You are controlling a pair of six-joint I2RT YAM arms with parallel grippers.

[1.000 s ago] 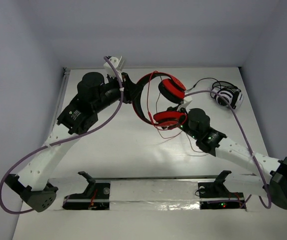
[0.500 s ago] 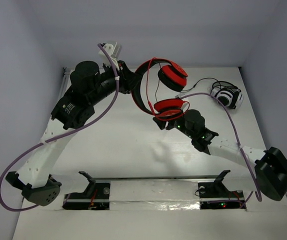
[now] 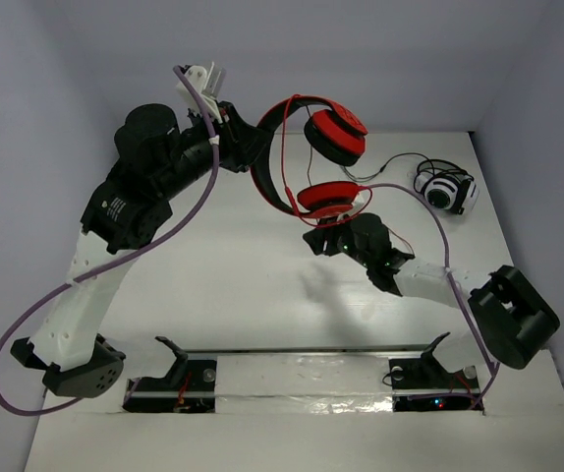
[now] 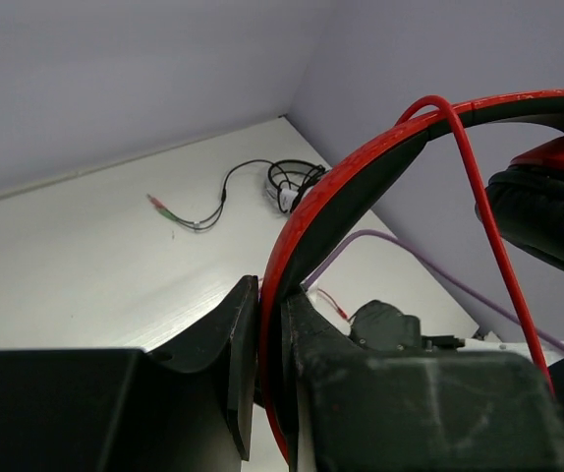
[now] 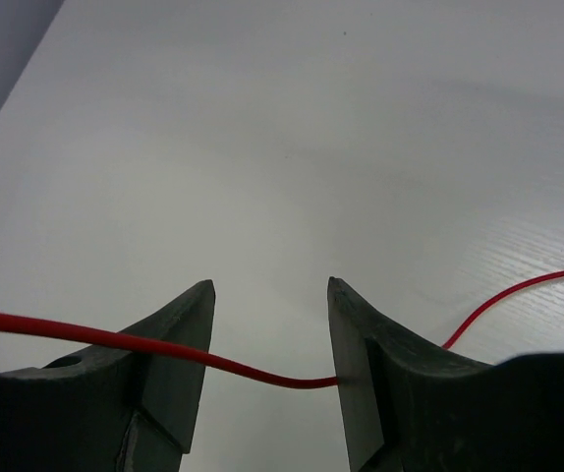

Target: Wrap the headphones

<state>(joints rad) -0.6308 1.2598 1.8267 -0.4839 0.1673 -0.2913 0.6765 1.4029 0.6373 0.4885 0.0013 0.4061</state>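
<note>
The red headphones [image 3: 307, 162] hang in the air above the table's far middle. Their red-and-black headband [image 4: 361, 172] is clamped between my left gripper's [image 3: 251, 147] jaws, seen edge-on in the left wrist view [image 4: 270, 315]. One earcup [image 3: 336, 136] is high, the other [image 3: 329, 200] hangs lower. The thin red cable [image 3: 284, 177] drapes down the headband and trails under the lower earcup. My right gripper [image 3: 313, 243] is just below that earcup, jaws open. In the right wrist view the cable [image 5: 262, 372] crosses the gap between the open fingers [image 5: 270, 295], above the table.
Smaller white and black headphones [image 3: 446, 189] with a dark cable [image 3: 395, 162] lie at the table's far right; they also show in the left wrist view [image 4: 292, 185]. Purple hoses run along both arms. Grey walls close the back and sides.
My left arm has lifted the headphones higher and drawn them slightly left. My right arm has pulled in leftward, its gripper moving under the lower earcup.
</note>
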